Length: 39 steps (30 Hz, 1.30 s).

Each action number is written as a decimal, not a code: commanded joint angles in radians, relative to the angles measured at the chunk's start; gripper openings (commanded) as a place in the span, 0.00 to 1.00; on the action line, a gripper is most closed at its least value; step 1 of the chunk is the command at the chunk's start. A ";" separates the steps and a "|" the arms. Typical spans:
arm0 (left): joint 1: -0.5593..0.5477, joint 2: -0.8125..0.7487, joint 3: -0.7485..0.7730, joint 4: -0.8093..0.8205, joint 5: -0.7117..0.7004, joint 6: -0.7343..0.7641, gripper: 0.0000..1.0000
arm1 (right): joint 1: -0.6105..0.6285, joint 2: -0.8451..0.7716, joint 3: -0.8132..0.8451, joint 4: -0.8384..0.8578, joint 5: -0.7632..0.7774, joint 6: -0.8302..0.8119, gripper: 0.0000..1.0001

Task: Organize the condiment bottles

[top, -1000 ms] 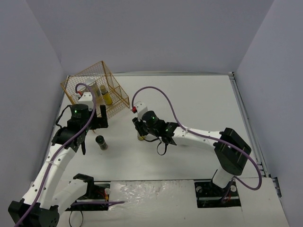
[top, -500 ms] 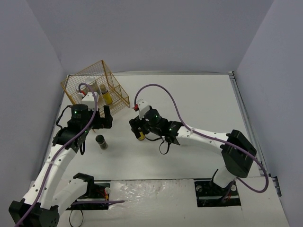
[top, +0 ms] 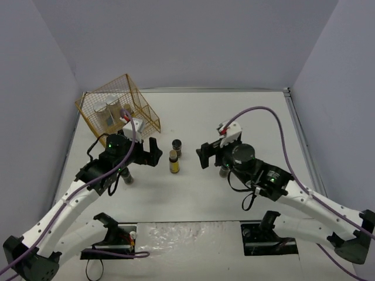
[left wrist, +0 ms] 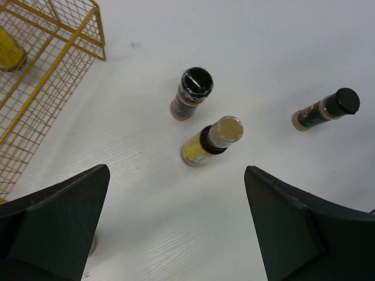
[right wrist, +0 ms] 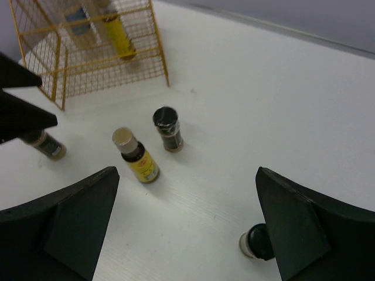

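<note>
A slim yellow tan-capped bottle [top: 174, 162] and a dark black-capped jar [top: 176, 146] stand side by side mid-table, between the two grippers. My left gripper [top: 143, 157] is open and holds nothing, short of the yellow bottle [left wrist: 212, 140] and the jar [left wrist: 190, 93]. My right gripper [top: 206, 158] is open, pulled back from the yellow bottle [right wrist: 135, 155]. Another dark jar [right wrist: 258, 241] stands by its right finger. One more dark jar [top: 126, 175] stands under the left arm. The gold wire rack [top: 140, 99] holds two white silver-lidded cylinders [top: 101, 114] and a yellow bottle [right wrist: 120, 35].
The rack [left wrist: 55, 55] stands at the table's far left corner, its open side toward the arms. Purple cables loop over both arms. Grey walls close the table on three sides, and a metal rail [top: 302, 137] runs along the right edge.
My right gripper opened, let go of the yellow bottle and drew back to the right, uncovering a dark jar. My left arm swung right toward the table's middle.
</note>
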 commanded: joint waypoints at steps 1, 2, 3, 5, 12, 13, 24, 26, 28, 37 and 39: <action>-0.124 0.060 -0.012 0.186 -0.134 -0.067 0.97 | -0.002 -0.164 0.007 -0.085 0.290 0.040 1.00; -0.153 0.079 -0.016 0.201 -0.161 -0.062 0.97 | -0.002 -0.199 0.000 -0.093 0.318 0.046 1.00; -0.178 0.095 -0.019 0.214 -0.190 -0.054 0.97 | -0.002 -0.240 -0.005 -0.102 0.340 0.051 1.00; -0.219 0.128 -0.023 0.252 -0.223 -0.046 0.96 | -0.001 -0.286 -0.021 -0.113 0.357 0.054 1.00; -0.289 0.264 -0.022 0.344 -0.322 -0.051 0.87 | -0.002 -0.399 -0.062 -0.160 0.392 0.076 1.00; -0.290 0.277 -0.019 0.339 -0.333 -0.059 0.86 | -0.002 -0.404 -0.063 -0.166 0.392 0.080 1.00; -0.293 0.396 -0.054 0.411 -0.368 -0.101 0.70 | -0.001 -0.432 -0.096 -0.190 0.375 0.097 1.00; -0.297 0.414 -0.053 0.423 -0.368 -0.100 0.67 | -0.002 -0.430 -0.100 -0.190 0.373 0.096 1.00; -0.303 0.423 -0.051 0.439 -0.369 -0.099 0.64 | -0.002 -0.429 -0.103 -0.191 0.369 0.093 1.00; -0.312 0.391 -0.065 0.466 -0.377 -0.093 0.54 | -0.002 -0.418 -0.110 -0.193 0.361 0.086 1.00; -0.314 0.381 -0.072 0.466 -0.374 -0.095 0.53 | -0.002 -0.410 -0.110 -0.193 0.358 0.084 1.00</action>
